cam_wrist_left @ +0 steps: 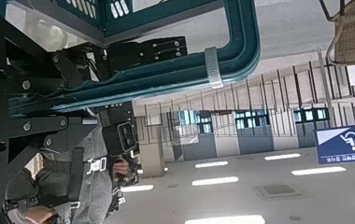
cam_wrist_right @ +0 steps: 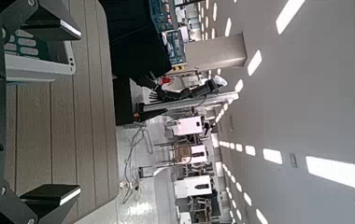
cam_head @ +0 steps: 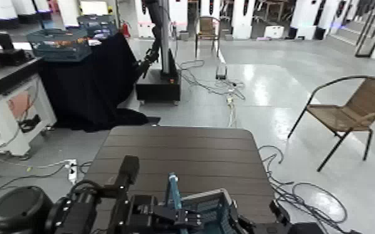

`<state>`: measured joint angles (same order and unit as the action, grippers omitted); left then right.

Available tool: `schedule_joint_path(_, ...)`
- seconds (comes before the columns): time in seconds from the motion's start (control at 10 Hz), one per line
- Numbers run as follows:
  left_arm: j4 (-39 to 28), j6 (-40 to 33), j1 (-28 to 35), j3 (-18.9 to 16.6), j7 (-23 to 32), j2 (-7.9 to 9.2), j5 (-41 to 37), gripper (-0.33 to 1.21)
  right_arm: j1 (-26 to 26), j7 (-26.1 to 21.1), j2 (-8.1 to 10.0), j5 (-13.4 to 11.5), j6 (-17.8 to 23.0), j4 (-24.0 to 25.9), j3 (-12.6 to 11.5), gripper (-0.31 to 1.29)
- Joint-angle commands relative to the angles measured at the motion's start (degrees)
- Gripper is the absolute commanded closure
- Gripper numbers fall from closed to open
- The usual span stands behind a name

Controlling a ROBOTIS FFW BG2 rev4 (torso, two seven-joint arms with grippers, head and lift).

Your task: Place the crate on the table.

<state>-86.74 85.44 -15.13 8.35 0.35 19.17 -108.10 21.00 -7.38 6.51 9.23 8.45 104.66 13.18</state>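
Grey floor surrounds the table (cam_head: 190, 155). Left gripper (cam_wrist_left: 120, 70) is clamped on the crate (cam_head: 205, 208) handle at its left side; right gripper (cam_wrist_right: 45, 112) hangs spread apart over the slats

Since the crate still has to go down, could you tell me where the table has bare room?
The table is bare from its far edge to mid-top. The near edge is crowded by the crate and left gripper.

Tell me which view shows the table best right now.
The head view: the table shows the far part of its slatted top and far rounded corners. The right wrist view shows only a strip of slats. The left wrist view shows none of it.
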Motion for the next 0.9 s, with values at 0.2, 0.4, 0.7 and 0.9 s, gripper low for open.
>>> schedule_joint_path(0.2, 0.1, -0.1, -0.1, -0.1, 0.0, -0.09, 0.0, 1.18, -0.1, 0.0, 0.0, 0.1, 0.2, -0.1, 0.1, 0.15)
schedule_joint_path(0.4, 0.3, -0.1, -0.1, -0.3, 0.0, -0.09, 0.0, 1.18, -0.1, 0.0, -0.09, 0.1, 0.2, -0.2, 0.1, 0.15)
schedule_joint_path(0.7, 3.3, 0.1, -2.5, 0.6, 0.3, 0.08, 0.3, 1.18, -0.2, 0.0, 0.0, 0.4, 0.4, -0.3, 0.3, 0.15)
schedule_joint_path(0.9, 6.2, 0.4, -5.0, 1.4, 0.3, -0.44, 1.6, 1.18, -0.3, 0.0, 0.0, 0.5, 0.5, -0.5, 0.4, 0.15)
